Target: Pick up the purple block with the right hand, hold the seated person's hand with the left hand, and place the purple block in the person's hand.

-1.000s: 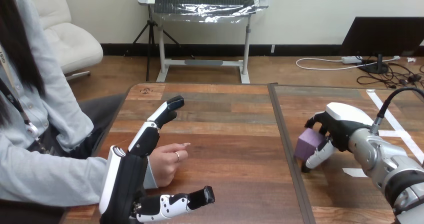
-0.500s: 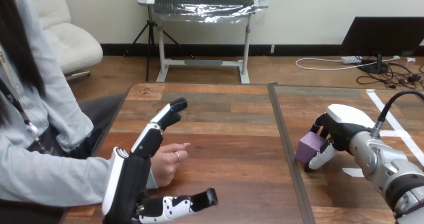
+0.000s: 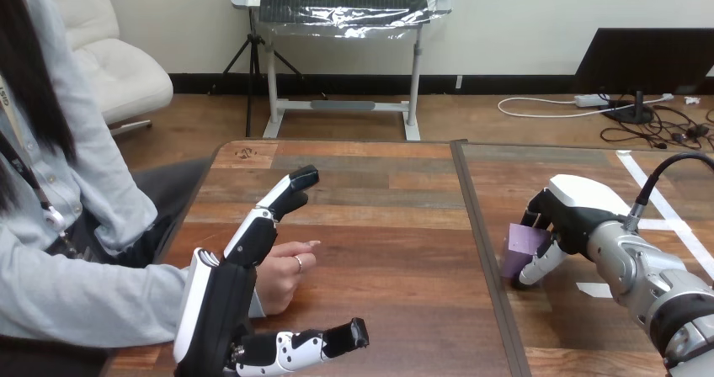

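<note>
Since 1 s ago the purple block [image 3: 524,246] has only turned a little inside the right hand [image 3: 572,204], which has barely shifted. The left hand [image 3: 221,301] has its fingertips a touch further right. The person's hand [image 3: 282,276] hasn't moved. Biggest first: wooden table [image 3: 387,225], w/ a dark seam running near to far just right of centre. Left arm comes in at near left, its hand open w/ fingers straight toward far right and thumb stuck out along the near edge. It isn't wrapped round anything. Right arm comes in at near right, its hand closed on the block w/ fingers curled over the top and thumb under the near side. The person's hand rests loosely curled on the table at left, just beside the left palm, between its fingers and thumb. Contact btwn the two can't be made out. The block sits right of the seam, well apart from the person's hand. Its low corner is prob. just off the wood, but the thumb blocks that. Handling: reads as a small, light, rigid block w/ smooth flat faces, so a bit slippy and not fragile. Best pinched across two opposite flat faces, not corners. Long axis now near upright, top leaning right into the palm, low end pointing down toward the seam.
</note>
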`<state>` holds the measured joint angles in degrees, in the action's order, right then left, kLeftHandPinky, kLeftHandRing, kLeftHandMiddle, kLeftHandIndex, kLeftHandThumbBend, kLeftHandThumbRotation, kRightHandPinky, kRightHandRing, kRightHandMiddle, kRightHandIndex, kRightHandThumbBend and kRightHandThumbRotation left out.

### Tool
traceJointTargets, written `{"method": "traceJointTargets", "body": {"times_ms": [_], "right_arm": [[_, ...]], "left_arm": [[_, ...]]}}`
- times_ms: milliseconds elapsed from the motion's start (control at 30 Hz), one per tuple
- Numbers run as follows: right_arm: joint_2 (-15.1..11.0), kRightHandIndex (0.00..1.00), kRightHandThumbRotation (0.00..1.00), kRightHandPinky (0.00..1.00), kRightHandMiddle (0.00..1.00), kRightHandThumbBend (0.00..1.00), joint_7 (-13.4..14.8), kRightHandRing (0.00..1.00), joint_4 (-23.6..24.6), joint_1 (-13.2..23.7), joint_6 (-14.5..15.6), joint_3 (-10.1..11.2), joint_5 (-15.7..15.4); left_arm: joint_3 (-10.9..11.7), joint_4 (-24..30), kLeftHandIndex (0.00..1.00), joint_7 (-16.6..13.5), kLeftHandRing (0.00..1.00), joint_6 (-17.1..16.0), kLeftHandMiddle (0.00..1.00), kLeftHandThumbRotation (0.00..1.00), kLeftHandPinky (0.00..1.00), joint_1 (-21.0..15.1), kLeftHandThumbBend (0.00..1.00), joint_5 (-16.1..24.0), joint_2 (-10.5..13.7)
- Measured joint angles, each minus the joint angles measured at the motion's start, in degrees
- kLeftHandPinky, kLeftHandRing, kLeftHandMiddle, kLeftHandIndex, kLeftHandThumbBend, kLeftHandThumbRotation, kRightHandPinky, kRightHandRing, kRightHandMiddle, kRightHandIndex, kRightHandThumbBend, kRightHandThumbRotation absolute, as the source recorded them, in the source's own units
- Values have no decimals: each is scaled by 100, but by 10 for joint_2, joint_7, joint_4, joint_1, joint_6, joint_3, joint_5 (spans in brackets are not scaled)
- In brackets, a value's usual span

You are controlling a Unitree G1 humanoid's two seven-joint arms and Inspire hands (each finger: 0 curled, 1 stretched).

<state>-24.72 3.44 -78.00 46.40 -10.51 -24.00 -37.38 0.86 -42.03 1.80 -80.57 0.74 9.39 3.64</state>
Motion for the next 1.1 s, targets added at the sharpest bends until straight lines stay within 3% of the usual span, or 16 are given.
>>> {"method": "traceJointTargets", "body": {"times_ms": [567,1100], "right_arm": [[-1,54,0,45,55,80,18,50,0,-2,-30,8,15],[-5,54,0,47,56,81,37,51,0,-2,-54,19,17]], "left_arm": [[-4,0,84,1,88,0,88,41,83,5,100,-10,0],[-4,0,83,1,89,6,88,41,84,5,100,-10,0]]}}
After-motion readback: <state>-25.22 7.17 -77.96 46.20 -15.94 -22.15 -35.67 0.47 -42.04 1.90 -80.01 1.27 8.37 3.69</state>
